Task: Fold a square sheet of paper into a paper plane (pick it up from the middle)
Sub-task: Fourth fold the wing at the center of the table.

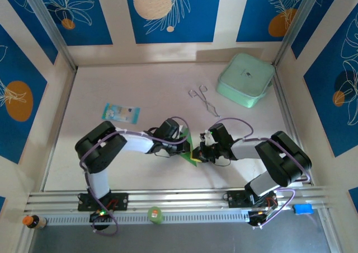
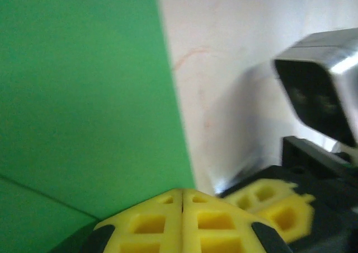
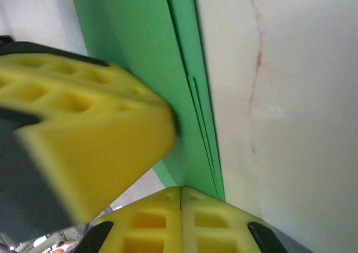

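Pinching the green paper (image 1: 191, 153), left hand (image 2: 182, 191) and right hand (image 3: 180, 188) clench shut; mint box (image 1: 246, 79) sits lidded.

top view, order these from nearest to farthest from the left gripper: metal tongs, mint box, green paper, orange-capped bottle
1. green paper, centre, pinched by the left gripper
2. metal tongs, beyond it, toward the back
3. mint box, back right corner
4. orange-capped bottle, front left, by the rail
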